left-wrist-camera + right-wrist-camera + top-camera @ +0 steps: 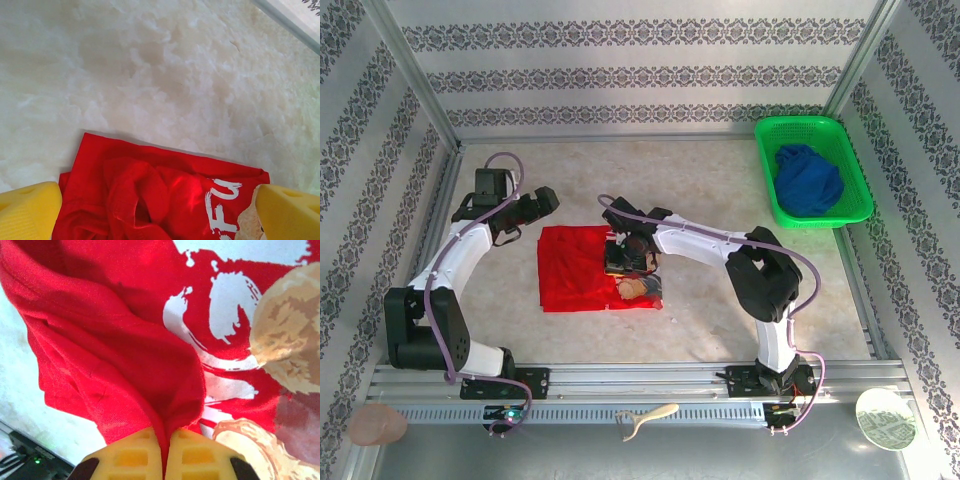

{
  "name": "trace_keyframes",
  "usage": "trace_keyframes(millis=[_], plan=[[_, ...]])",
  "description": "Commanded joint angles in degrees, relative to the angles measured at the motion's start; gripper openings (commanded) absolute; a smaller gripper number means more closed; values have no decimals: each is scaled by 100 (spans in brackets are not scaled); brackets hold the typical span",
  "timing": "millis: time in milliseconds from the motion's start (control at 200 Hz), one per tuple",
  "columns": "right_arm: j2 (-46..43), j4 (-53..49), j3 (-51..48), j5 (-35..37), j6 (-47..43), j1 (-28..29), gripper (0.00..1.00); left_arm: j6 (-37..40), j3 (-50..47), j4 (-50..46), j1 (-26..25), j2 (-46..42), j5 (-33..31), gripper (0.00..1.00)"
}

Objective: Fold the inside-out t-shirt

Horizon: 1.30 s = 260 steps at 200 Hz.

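The red t-shirt [575, 270] lies roughly flat in the middle of the table, with its bear print and white lettering showing at the near right corner [642, 288]. My right gripper [623, 262] is over the shirt's right part. In the right wrist view its yellow fingers [135, 457] are shut on a raised red fold of the shirt [125, 340], next to the white lettering. My left gripper [545, 203] hovers just beyond the shirt's far left corner. Its jaws stand wide open with nothing between them, above the crumpled red cloth [165, 195].
A green basket [800, 122] at the far right holds a dark blue garment [810, 180]. The metal rail along the near edge carries a brown round object [377, 425], a cream hook [648, 415] and a white plate [885, 418]. Patterned walls enclose the table.
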Motion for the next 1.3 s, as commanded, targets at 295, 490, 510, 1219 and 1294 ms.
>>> trace_keyframes(millis=[295, 490, 510, 1219, 1294], plan=[[473, -598, 1468, -329, -521, 821, 0, -86, -23, 120, 384, -173, 461, 100], [1597, -1038, 2955, -1350, -1248, 1457, 33, -88, 86, 146, 481, -117, 612, 100], [1681, -1139, 3097, -1374, -1346, 1522, 42, -86, 106, 146, 500, -110, 620, 100], [76, -687, 542, -319, -1522, -1937, 62, -1605, -939, 47, -1327, -1347, 1107, 100], [551, -884, 999, -348, -1574, -1939, 63, -1902, -1211, 258, -1949, -1381, 916, 100]])
